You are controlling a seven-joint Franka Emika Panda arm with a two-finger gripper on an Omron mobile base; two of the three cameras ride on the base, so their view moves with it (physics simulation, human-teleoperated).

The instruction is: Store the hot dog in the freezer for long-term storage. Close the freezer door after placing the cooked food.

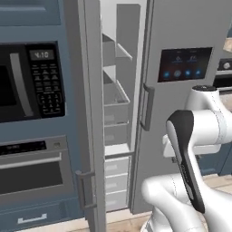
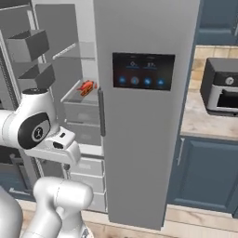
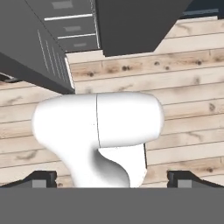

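Note:
The freezer (image 1: 118,97) of the grey side-by-side fridge stands open, white inside with shelves and grey drawers. The hot dog (image 2: 87,87), a small orange-brown piece with red along it, lies in the top grey drawer inside. The freezer door (image 1: 91,113) is swung out towards me, seen edge-on, its slim handle (image 1: 84,190) low down and its inner bins (image 2: 29,44) facing the compartment. My arm is folded back well short of the fridge. In the hand view my gripper (image 3: 113,180) points down at the floor, open, with nothing held between its fingertips (image 3: 41,179).
A black-fronted microwave (image 1: 27,81) and oven (image 1: 31,174) fill the blue cabinetry left of the freezer door. The fridge door with the dark touch screen (image 2: 144,69) is closed. A dark countertop appliance (image 2: 223,88) sits at the right. Wooden floor (image 3: 188,83) lies below.

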